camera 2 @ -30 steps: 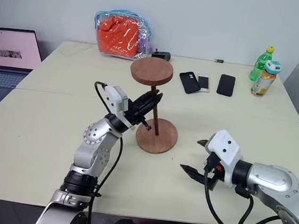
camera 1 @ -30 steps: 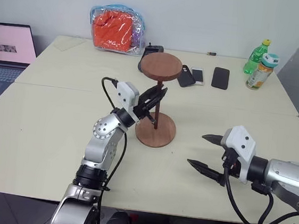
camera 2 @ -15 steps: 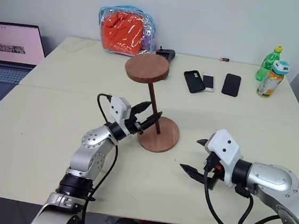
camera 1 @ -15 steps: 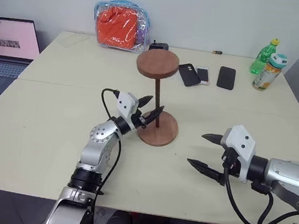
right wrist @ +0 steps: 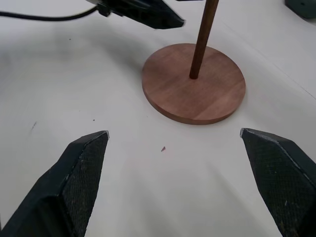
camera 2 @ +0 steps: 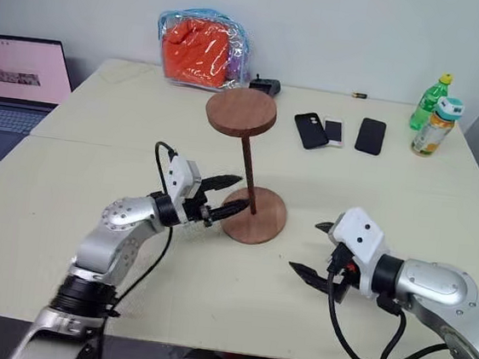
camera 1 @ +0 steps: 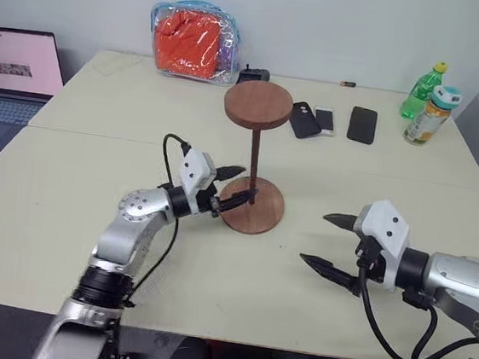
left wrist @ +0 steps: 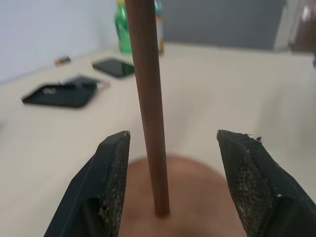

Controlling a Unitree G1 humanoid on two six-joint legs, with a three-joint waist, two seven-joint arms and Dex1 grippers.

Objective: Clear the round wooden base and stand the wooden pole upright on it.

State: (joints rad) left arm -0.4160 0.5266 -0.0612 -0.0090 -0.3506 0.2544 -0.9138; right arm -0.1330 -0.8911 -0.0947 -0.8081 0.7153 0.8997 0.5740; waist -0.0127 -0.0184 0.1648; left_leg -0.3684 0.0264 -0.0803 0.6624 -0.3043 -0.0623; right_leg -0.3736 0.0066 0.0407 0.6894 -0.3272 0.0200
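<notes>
A thin dark reddish-brown wooden pole [camera 2: 248, 174] stands upright in the centre of a flat round reddish-brown wooden base [camera 2: 258, 218] mid-table, a smaller wooden disc capping its top. The left gripper [camera 2: 223, 197] — fingers spread — points at the pole's foot from beside the base. The right gripper [camera 2: 314, 251], also spread, hovers near the table's front edge.

No legible text, seemingly, anywhere
</notes>
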